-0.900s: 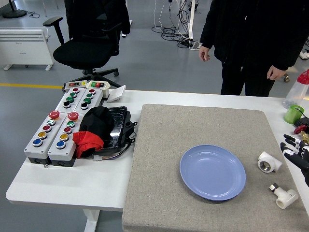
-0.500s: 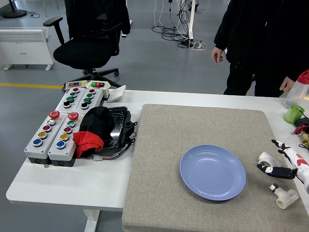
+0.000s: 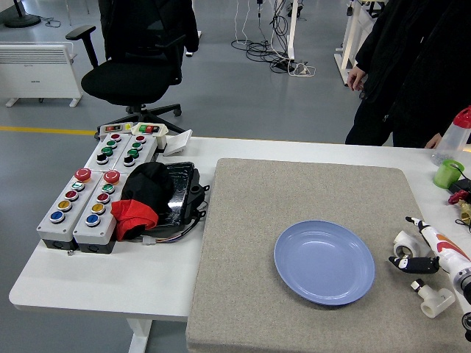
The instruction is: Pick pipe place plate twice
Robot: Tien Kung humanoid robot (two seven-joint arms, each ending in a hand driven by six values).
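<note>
At the right edge of the frame the right hand [image 3: 430, 254] has slid further in over the grey mat [image 3: 294, 198] than it was half a second ago, and its posture has changed: the dark cluster of fingers [image 3: 406, 262] seen a moment back is now spread, a black thumb low and a white finger with a red mark above. They bracket the nearer-to-centre white pipe fitting [image 3: 403, 243], touching or very nearly touching it, but they have not clamped; the fingers look released, holding nothing. I'd say the grasp on the first fitting is just being set up.

That fitting lies on the mat just right of the blue plate [image 3: 324, 262], apart from its rim. The second white pipe fitting [image 3: 435, 299] lies lower right, near the mat's corner, untouched. The plate is bare, so neither placement is done.

The person [image 3: 412, 73] at the upper right has drifted further right and partly out of frame, hands away from the tabletop [image 3: 96, 283]. The left arm is nowhere in the picture. The button boxes [image 3: 85, 202] at the left have not moved.
</note>
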